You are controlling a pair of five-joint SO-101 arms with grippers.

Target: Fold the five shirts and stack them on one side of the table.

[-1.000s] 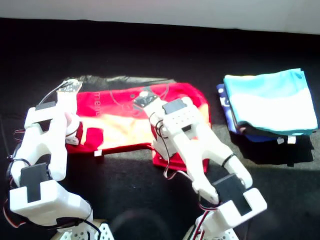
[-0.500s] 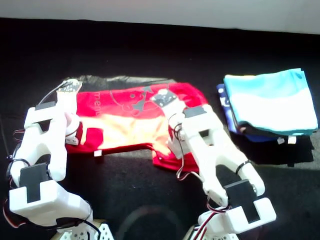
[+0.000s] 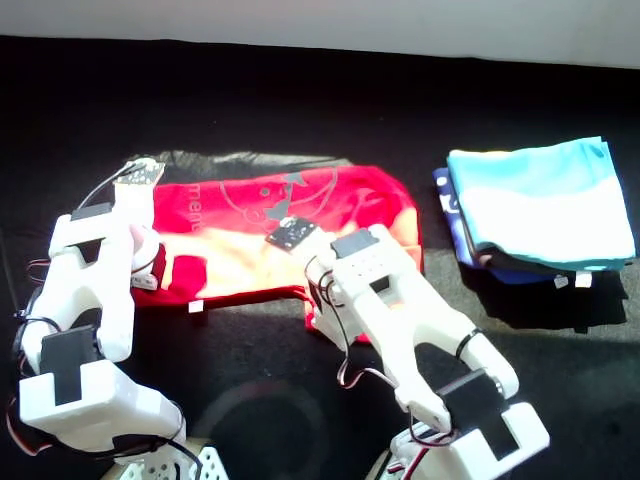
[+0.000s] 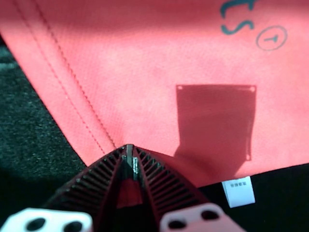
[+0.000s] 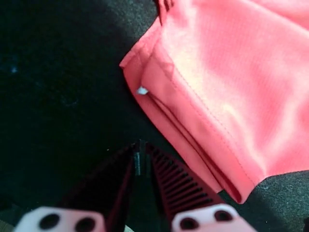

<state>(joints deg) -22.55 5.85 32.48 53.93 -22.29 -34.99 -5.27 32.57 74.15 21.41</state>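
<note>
The red shirt (image 3: 240, 215) is being pinched at its left hem by the left gripper (image 4: 129, 157) alone, the right gripper (image 5: 140, 157) being held closed on nothing, so it could be bunched by any pull.

High view looks down from the near side; 2 wrist views face down, close over the shirt (image 3: 230, 250) all 3 share.
</note>
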